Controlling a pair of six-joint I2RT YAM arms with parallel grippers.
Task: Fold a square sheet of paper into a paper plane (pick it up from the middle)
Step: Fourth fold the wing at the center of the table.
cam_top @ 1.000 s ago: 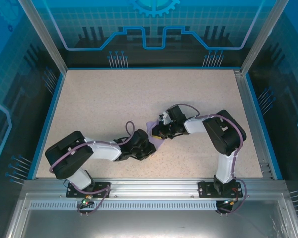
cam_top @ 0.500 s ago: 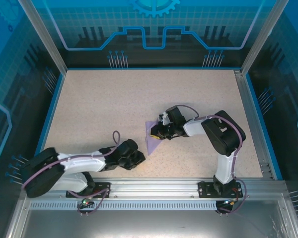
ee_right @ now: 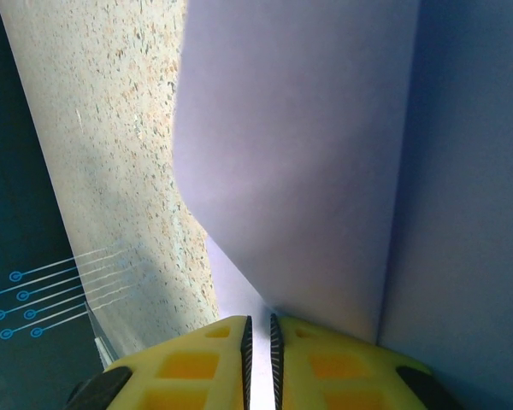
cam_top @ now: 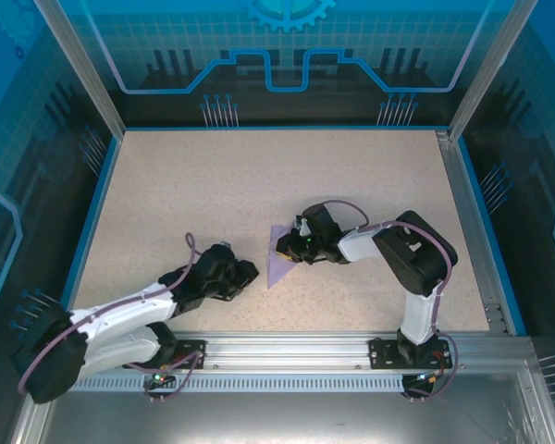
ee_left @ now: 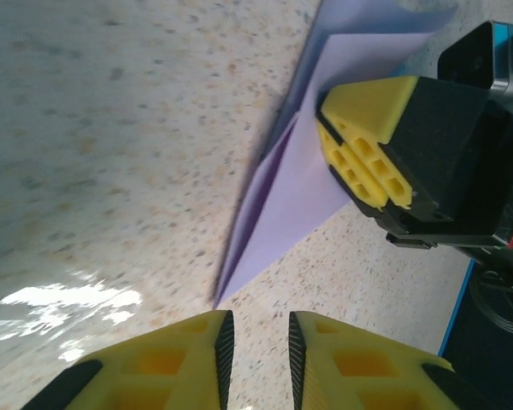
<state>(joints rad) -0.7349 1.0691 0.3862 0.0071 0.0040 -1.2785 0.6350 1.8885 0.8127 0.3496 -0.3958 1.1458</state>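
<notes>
The sheet of paper (cam_top: 278, 265) is no longer a flat square. It lies on the worktop (cam_top: 185, 185) as a layered, narrow shape with a sharp point towards the near side, so the early folds look done. In the left wrist view one flap stands up off the layer below and the creases look soft. By my judgement the plane is about midway, with the wing folds and firm creasing left to do.

The paper sits near the middle of the worktop, just left of the right gripper (cam_top: 290, 248). In the right wrist view that gripper's jaws are nearly together, and the lavender fold runs down into the slit between them, so it appears to be pinching the paper's far right part.

The left gripper (ee_left: 256, 343) is low over the worktop, just near and left of the paper's point and not touching it. Its jaws are a narrow gap apart with nothing between them.
</notes>
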